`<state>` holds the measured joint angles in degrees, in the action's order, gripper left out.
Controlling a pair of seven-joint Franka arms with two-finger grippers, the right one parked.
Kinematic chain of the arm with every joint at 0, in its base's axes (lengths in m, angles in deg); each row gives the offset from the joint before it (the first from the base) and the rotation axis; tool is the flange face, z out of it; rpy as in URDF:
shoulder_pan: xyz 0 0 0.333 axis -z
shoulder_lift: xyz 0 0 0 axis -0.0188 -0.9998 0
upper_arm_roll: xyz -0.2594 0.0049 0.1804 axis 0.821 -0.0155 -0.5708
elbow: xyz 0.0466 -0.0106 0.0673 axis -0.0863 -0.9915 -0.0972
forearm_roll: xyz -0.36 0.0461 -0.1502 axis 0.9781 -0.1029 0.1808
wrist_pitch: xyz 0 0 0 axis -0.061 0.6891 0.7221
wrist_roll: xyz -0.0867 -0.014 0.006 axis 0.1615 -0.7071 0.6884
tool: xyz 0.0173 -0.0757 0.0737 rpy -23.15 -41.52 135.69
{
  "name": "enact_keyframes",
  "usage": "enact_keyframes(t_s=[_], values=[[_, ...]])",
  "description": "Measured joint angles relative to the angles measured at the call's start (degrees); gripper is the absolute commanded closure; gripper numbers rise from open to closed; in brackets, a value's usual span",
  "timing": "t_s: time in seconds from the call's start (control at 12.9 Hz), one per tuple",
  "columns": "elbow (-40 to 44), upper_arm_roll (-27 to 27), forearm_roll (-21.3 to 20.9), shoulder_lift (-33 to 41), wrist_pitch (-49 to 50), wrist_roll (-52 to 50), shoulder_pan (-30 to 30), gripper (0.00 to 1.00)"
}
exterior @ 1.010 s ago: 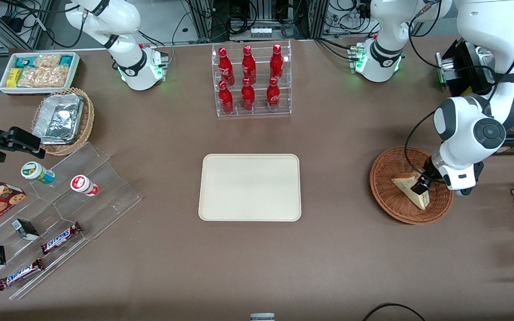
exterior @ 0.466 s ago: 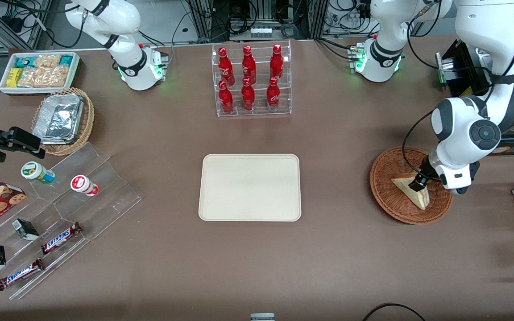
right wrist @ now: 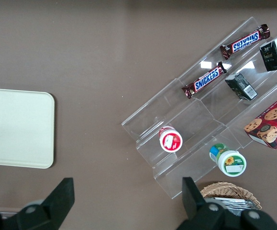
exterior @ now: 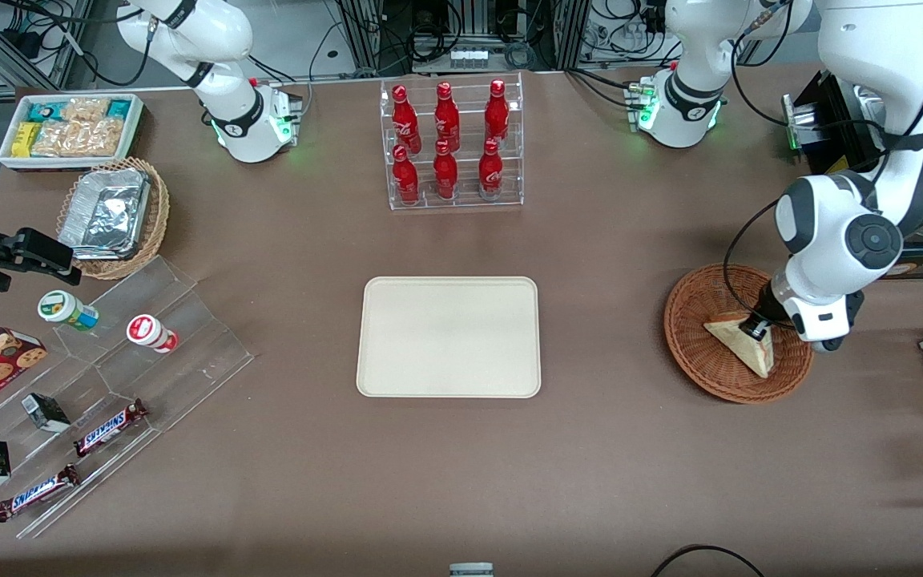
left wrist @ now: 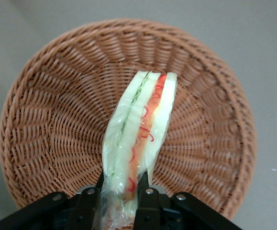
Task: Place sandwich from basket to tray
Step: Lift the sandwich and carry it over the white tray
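The sandwich [exterior: 742, 343], a pale triangular wedge in clear wrap, lies in the reddish-brown wicker basket [exterior: 694, 353] toward the working arm's end of the table. My gripper [exterior: 753, 328] is down in the basket, its fingers closed on the sandwich's thick end. In the left wrist view the black fingers [left wrist: 146, 203] squeeze the wrapped sandwich [left wrist: 140, 129] from both sides, red and green filling showing along its edge, with the basket [left wrist: 47, 110] under it. The cream tray [exterior: 449, 336] lies flat mid-table, nothing on it; its end shows in the right wrist view [right wrist: 14, 127].
A clear rack of red bottles [exterior: 451, 144] stands farther from the camera than the tray. Toward the parked arm's end are a paler basket with foil trays [exterior: 113, 216], a white snack bin [exterior: 69, 128] and a clear tiered stand with candy bars [exterior: 109, 425].
The arm's wrist has hardly moved; the gripper has settled on the sandwich's thick end, and the sandwich has shifted a little in the basket.
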<state>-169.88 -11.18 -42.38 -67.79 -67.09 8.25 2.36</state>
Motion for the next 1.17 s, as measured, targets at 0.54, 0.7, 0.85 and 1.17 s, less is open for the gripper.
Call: enact_keyframes(t_s=[0.54, 0.7, 0.85, 1.17], values=[[22.35, 1.13, -0.05, 4.98, 30.42, 0.06, 12.51, 1.00], [24.13, 1.28, -0.05, 4.45, 30.57, 0.08, 17.13, 1.00], [25.79, 1.36, -0.06, 2.93, 30.46, 0.08, 21.68, 1.00], [30.65, 1.37, -0.07, -3.76, 29.58, -0.02, 29.46, 1.00]])
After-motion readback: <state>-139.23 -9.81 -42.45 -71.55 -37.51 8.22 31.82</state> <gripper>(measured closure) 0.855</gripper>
